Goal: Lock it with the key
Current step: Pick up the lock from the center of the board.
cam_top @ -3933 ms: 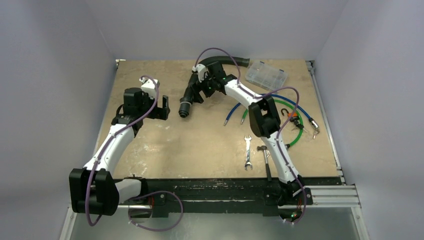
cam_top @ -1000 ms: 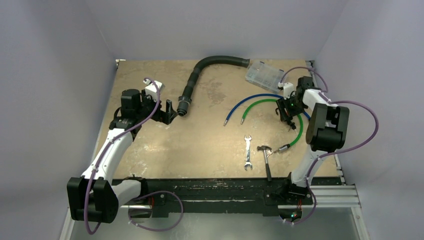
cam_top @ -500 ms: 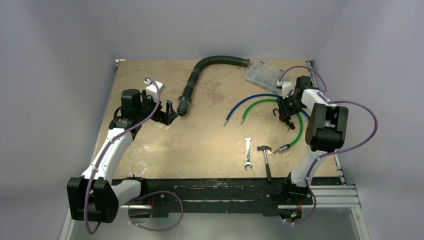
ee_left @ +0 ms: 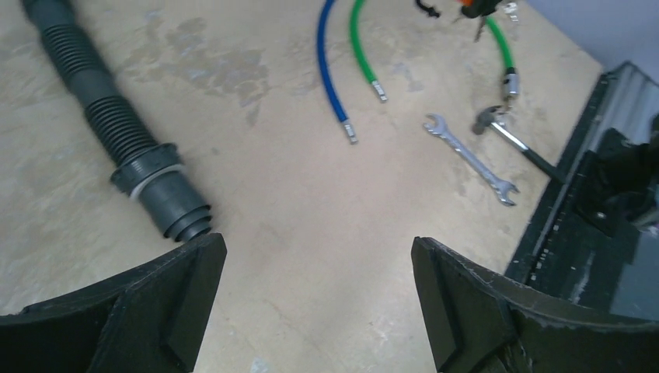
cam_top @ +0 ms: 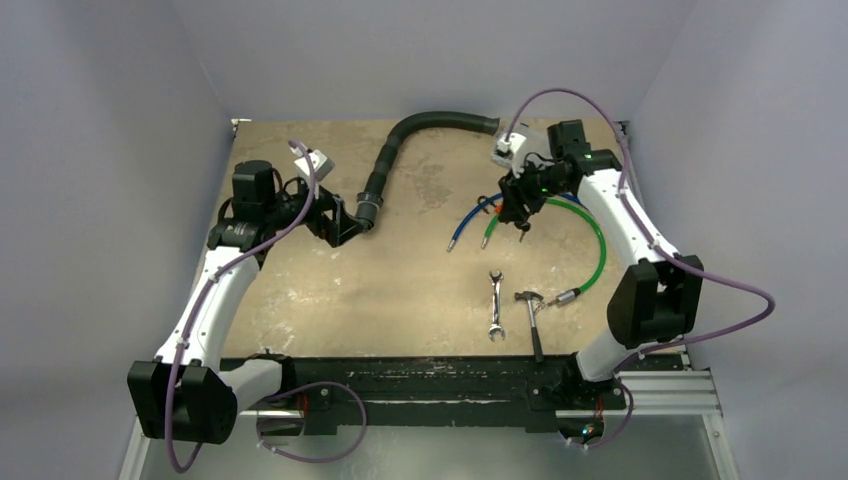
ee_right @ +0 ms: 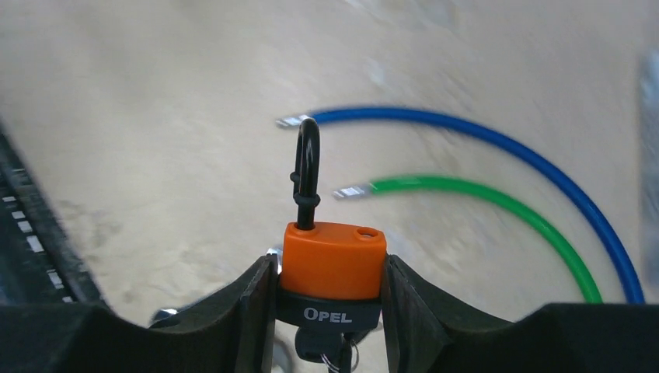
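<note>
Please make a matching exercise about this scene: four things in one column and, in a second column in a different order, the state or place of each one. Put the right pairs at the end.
Column one
1. orange padlock
2. black hose
3. wrench
4. left gripper

Column two
A. open, holding nothing
B. clamped in the right gripper, shackle open
C. lying flat beside the hammer
D. corrugated, its end close to the left gripper

Pairs: 1-B, 2-D, 3-C, 4-A
</note>
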Robot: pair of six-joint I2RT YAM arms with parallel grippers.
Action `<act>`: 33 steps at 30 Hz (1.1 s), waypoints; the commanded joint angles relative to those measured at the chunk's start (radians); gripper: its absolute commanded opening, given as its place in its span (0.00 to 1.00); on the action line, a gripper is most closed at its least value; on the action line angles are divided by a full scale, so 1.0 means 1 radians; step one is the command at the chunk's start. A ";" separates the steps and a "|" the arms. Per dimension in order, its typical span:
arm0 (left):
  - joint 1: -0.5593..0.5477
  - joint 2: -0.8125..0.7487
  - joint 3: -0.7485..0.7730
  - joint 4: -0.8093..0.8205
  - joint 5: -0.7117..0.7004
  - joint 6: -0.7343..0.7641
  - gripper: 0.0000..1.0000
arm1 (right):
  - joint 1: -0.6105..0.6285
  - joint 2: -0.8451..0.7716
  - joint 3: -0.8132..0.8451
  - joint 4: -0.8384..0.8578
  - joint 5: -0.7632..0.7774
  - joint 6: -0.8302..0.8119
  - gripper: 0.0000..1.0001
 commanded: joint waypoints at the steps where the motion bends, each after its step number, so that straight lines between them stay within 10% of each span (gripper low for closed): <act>1: -0.014 -0.010 0.024 0.034 0.256 0.010 0.96 | 0.131 -0.050 0.071 -0.102 -0.222 -0.017 0.00; 14: -0.281 0.086 -0.038 0.185 0.282 0.044 0.81 | 0.422 -0.092 -0.063 0.009 -0.277 0.096 0.00; 33: -0.401 0.130 -0.101 0.236 0.266 0.071 0.58 | 0.494 -0.077 -0.065 0.017 -0.361 0.136 0.00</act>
